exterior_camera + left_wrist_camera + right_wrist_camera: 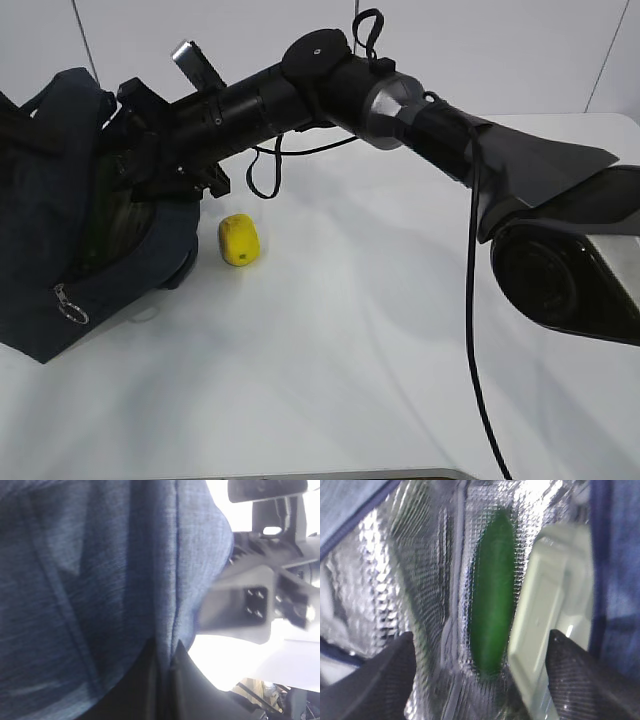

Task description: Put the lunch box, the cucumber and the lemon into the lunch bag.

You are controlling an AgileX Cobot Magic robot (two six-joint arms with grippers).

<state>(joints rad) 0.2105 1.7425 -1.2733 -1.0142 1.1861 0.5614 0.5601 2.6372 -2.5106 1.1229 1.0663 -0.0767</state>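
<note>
The cucumber lies inside the lunch bag beside the lunch box; the lemon sits outside, just right of it.

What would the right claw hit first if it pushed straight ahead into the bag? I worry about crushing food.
Most likely the cucumber, lying centred between the open right claw fingers against the silver lining; the lunch box sits just right. Depth is unclear.

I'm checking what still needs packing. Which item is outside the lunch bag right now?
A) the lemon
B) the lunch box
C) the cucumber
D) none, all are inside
A: the lemon sits on the white table beside the lunch bag, while the right wrist view shows the cucumber and the lunch box lying against the bag's silver lining.
</note>
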